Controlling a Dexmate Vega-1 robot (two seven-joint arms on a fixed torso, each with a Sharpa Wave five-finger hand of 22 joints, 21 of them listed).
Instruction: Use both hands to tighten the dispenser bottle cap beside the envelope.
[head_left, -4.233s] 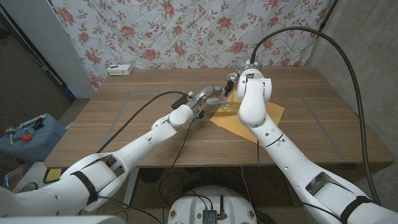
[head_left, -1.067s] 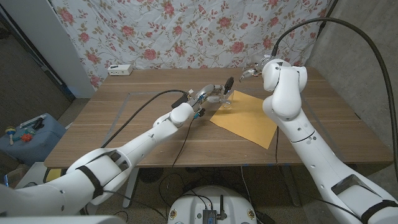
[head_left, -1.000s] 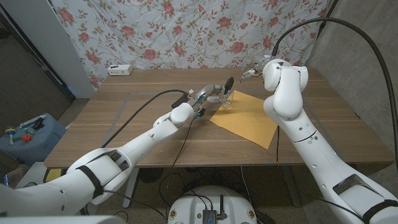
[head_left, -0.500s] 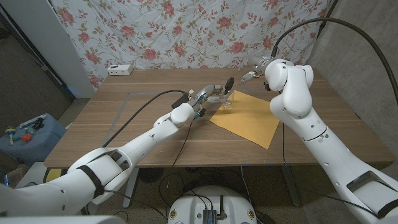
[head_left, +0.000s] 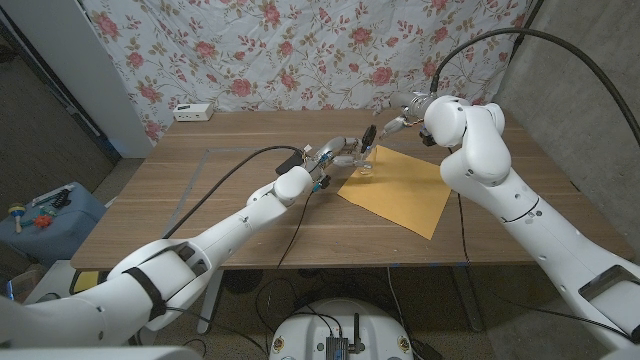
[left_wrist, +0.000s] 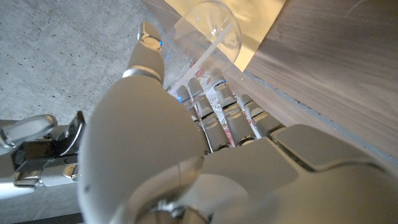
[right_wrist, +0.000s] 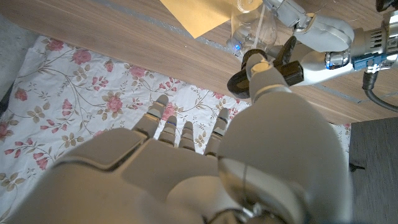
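Standing at the far left corner of the flat yellow-brown paper envelope (head_left: 396, 187), on the wooden table (head_left: 200, 200), the small clear plastic dispenser bottle (head_left: 366, 162) with its black pump cap (head_left: 368, 134) looks light and thin-walled, and probably empty, so it would tip or slide easily and its smooth sides may slip under hard fingers. A safe hold seems to be around the clear body for steadying, and on the narrow black cap for turning; too much squeeze could dent the plastic. The left hand (head_left: 338, 152) has its fingers (left_wrist: 217, 106) wrapped around the clear body, as the left wrist view shows, so it grips the bottle and keeps it upright on the table. The right hand (head_left: 392, 118) is in the air just beside the cap, on the far right side of it, and holds nothing; in the right wrist view its fingers (right_wrist: 180, 134) reach out side by side and apart from the cap, so it is open and not yet touching. The judgement is that the cap is still to be taken for turning.
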